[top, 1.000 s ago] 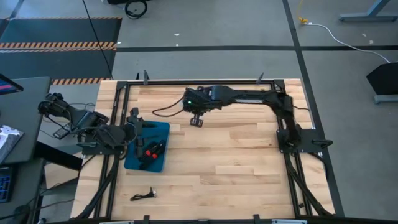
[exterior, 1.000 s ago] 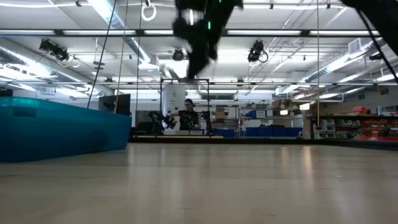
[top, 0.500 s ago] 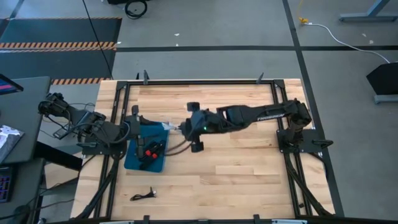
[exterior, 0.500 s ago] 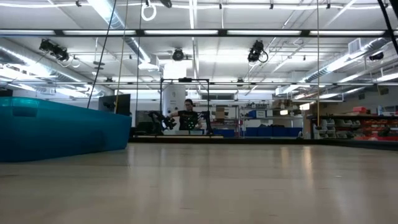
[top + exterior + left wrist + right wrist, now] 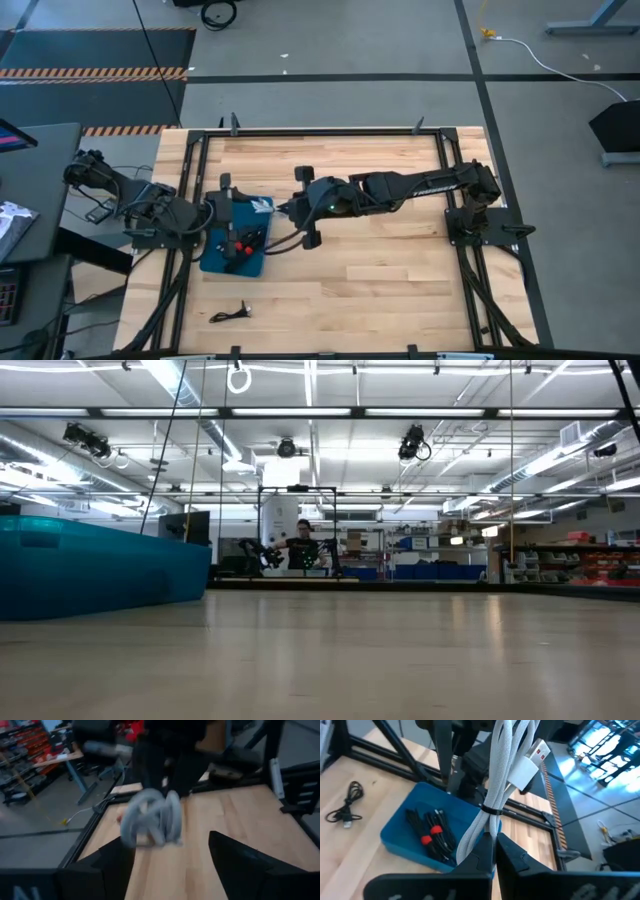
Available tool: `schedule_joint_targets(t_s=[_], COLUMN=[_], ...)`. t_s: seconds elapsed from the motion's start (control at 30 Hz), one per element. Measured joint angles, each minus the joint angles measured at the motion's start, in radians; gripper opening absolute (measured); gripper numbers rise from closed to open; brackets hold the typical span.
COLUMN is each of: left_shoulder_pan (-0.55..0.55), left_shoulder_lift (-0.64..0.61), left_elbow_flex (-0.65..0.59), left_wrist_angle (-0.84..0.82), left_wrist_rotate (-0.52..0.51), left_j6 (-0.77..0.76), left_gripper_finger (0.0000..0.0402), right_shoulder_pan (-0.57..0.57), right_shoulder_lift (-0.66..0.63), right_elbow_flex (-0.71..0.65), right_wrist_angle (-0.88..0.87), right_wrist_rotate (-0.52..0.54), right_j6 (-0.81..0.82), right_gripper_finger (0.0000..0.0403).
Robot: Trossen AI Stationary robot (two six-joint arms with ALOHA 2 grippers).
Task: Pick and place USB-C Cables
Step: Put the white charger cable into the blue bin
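A white braided USB-C cable bundle (image 5: pixel 504 767) with a white plug sits in my shut right gripper (image 5: pixel 493 851), which hangs by the far right corner of the blue bin (image 5: pixel 213 262). Black cable bundles with red parts (image 5: pixel 431 836) lie on the bin's floor. One more black cable (image 5: pixel 232 314) lies loose on the table nearer the near edge. My left gripper (image 5: pixel 172 865) is open over the bin's far end (image 5: pixel 226 200), facing the white bundle (image 5: pixel 151 817), which shows blurred just ahead of its fingers. My right gripper pinches the white bundle between its two fingers at one looped end (image 5: pixel 489 831), just below the thin black tie. The fingers come roughly level from the table's right and lie along the bundle. The bundle (image 5: pixel 258 204) is lifted clear and sticks out ahead of the fingers over the bin's edge.
The bin (image 5: pixel 90 565) stands at the table's left side between the two arms. Black frame rails (image 5: pixel 320 131) run round the table's edges. Bare wood (image 5: pixel 380 270) stretches across the middle and right. A person (image 5: pixel 303 545) sits far off in the room.
My right arm has swung from the table's far middle toward the left and nearer, carrying the white bundle up to the bin's far right corner, and left the low view. My left gripper has edged right, over the bin's far end.
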Motion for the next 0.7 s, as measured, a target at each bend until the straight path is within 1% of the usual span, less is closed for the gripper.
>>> schedule_joint_targets(t_s=[0.17, 0.23, 0.3, 0.37, 0.43, 0.57, 0.6, 0.7], left_shoulder_pan=[0.003, 0.014, 0.021, 0.028, 0.034, 0.034, 0.034, 0.034], left_shoulder_lift=[0.009, 0.009, 0.009, 0.008, 0.008, 0.007, 0.007, -0.001], left_elbow_flex=[0.0, 0.0, 0.0, 0.0, 0.0, 0.0, 0.0, 0.0], left_wrist_angle=[0.081, 0.084, 0.083, 0.083, 0.079, 0.051, 0.044, -0.031], left_wrist_rotate=[0.014, 0.008, 0.006, 0.004, 0.004, -0.002, -0.006, -0.041], left_j6=[0.036, 0.036, 0.028, 0.016, 0.009, 0.002, -0.013, -0.075], left_gripper_finger=[0.0269, 0.0262, 0.0243, 0.0212, 0.0169, 0.0051, 0.0037, 0.0037], right_shoulder_pan=[-0.006, -0.006, -0.006, -0.007, -0.007, -0.007, -0.007, -0.007], right_shoulder_lift=[0.0, 0.0, 0.0, 0.0, 0.001, 0.001, 0.001, 0.001], right_elbow_flex=[0.0, 0.0, 0.0, -0.001, -0.001, -0.001, -0.001, -0.001], right_wrist_angle=[0.007, 0.007, 0.0, -0.008, -0.007, -0.016, -0.02, -0.05], right_wrist_rotate=[-0.032, -0.031, -0.031, -0.031, -0.032, -0.031, -0.032, -0.032], right_j6=[0.008, 0.008, 0.008, 0.009, 0.018, 0.031, 0.031, 0.032], right_gripper_finger=[0.0006, 0.0006, 0.0006, 0.0006, 0.0008, 0.0034, 0.0043, 0.0068])
